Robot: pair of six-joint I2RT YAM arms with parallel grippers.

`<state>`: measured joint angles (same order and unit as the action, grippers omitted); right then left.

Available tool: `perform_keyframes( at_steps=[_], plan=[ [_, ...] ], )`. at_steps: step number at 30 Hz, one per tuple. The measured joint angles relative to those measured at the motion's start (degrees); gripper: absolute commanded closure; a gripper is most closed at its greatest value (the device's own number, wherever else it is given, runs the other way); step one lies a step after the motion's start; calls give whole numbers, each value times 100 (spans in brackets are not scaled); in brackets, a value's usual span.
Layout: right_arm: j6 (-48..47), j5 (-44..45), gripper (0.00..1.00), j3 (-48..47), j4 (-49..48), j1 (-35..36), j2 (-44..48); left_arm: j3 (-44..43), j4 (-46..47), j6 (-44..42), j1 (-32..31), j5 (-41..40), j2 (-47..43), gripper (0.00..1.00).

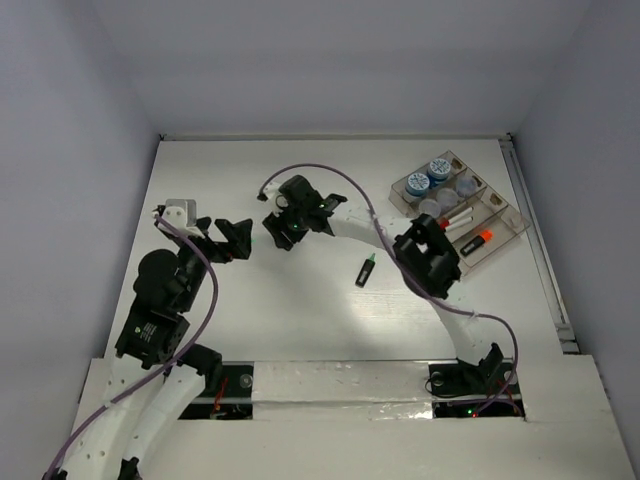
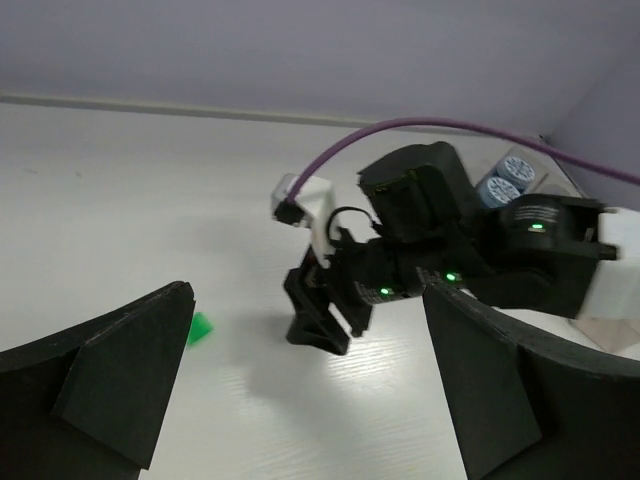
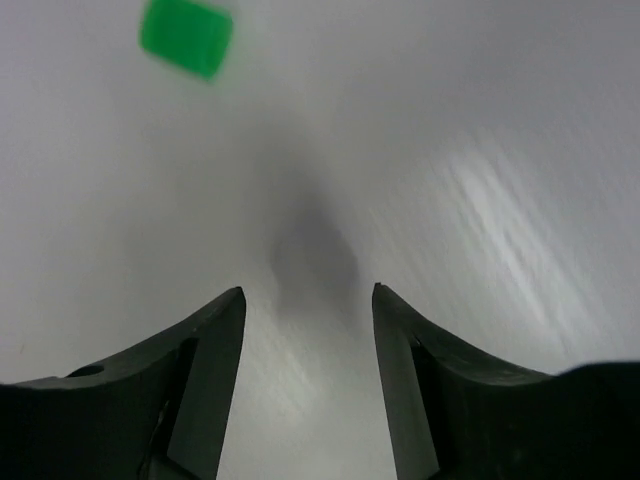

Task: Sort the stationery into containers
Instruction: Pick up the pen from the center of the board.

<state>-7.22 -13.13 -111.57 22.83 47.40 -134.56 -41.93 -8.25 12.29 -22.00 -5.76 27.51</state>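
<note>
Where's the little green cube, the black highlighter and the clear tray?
green cube (image 3: 186,37), right wrist view, middle of its face.
black highlighter (image 1: 365,271), top external view, its black barrel.
clear tray (image 1: 505,207), top external view, its right wall.

I have bare table (image 1: 215,175) across the upper left; my right arm (image 1: 360,232) lies across the centre, between my left gripper (image 1: 240,240) and the tray (image 1: 490,190).

One tray (image 1: 508,210) holds two blue-lidded pots (image 1: 417,183), three greyish pots (image 1: 450,197), two pens (image 1: 457,219) and one orange-tipped highlighter (image 1: 476,240). Outside the tray lie one green-tipped highlighter (image 1: 365,270) and one green cube (image 3: 186,36).
</note>
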Motion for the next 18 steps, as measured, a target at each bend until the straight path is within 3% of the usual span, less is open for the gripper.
perform_keyframes(
  at_steps=[4,6,7,9,13,18],
  plan=[
    [793,997,57,2286,-374,-11,1875,22,111,22,0,579,282,1],
    [1292,1593,60,2970,-437,-28,2811,22,142,31,0,839,435,1],
    [1534,1860,57,3252,-468,-61,3250,22,149,37,-2,946,501,1],
    [2046,2389,36,3744,-479,-118,4061,22,157,46,0,1161,590,1],
    [2935,2896,28,4642,-481,-343,4896,24,157,70,0,1453,645,1],
    [3617,3134,19,5355,-44,-496,4496,26,195,90,-7,1668,643,1]
  ],
)
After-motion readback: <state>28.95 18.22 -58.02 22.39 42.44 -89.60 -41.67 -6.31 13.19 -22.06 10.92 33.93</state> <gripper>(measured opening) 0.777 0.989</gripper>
